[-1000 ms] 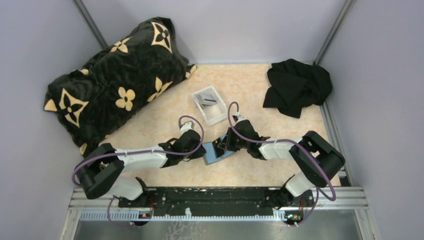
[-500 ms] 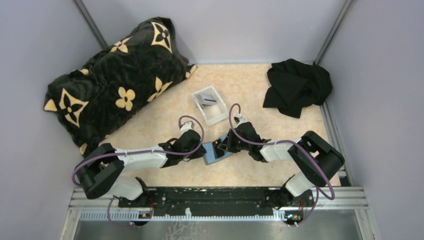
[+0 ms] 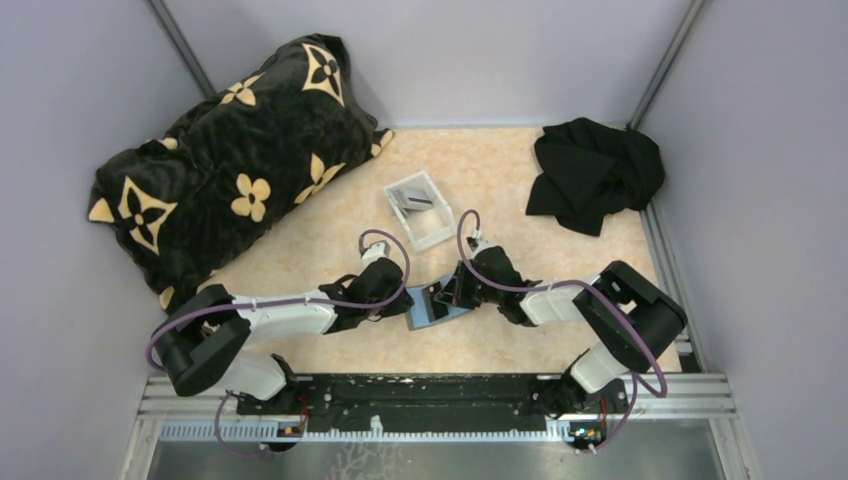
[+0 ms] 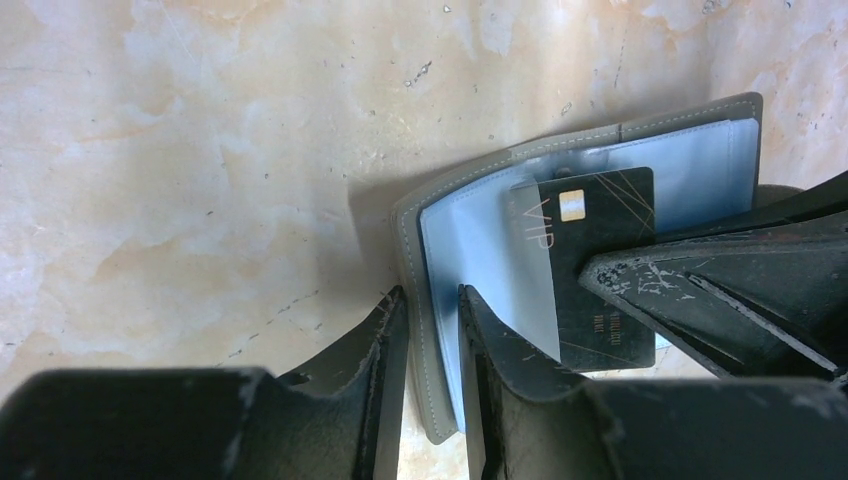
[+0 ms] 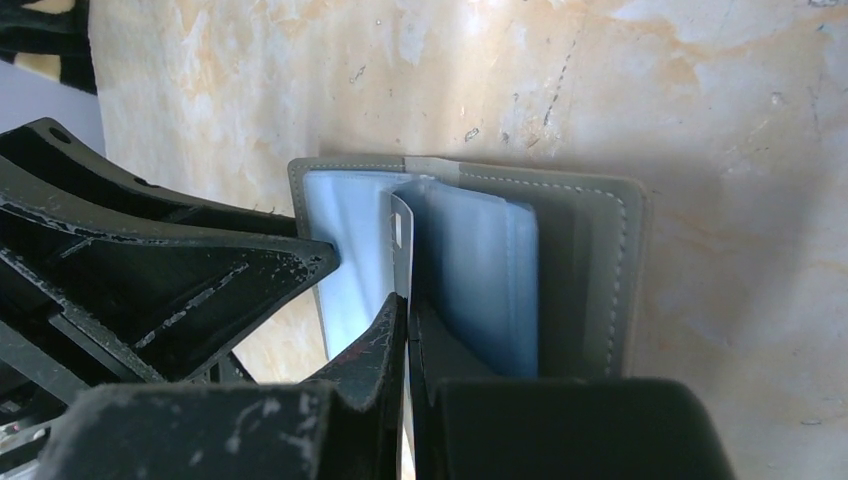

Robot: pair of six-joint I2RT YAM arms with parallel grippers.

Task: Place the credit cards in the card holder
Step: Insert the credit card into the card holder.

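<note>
The grey card holder (image 4: 560,140) lies open on the table, its pale blue sleeves facing up. My left gripper (image 4: 432,300) is slightly open around its left edge, one finger outside and one on the inner sleeve. My right gripper (image 5: 408,305) is shut on a dark credit card (image 4: 600,230) with a gold chip. That credit card (image 5: 402,240) stands edge-on and is tilted against the holder's (image 5: 600,260) sleeves. In the top view the two grippers meet over the card holder (image 3: 430,310). More credit cards (image 3: 413,199) lie in a white tray (image 3: 432,238).
A large black cushion with tan flower prints (image 3: 230,170) fills the back left. A crumpled black cloth (image 3: 595,175) lies at the back right. Grey walls close in the table on three sides.
The right gripper with the card has shifted slightly, over the holder. The left gripper has stayed on the holder's edge.
</note>
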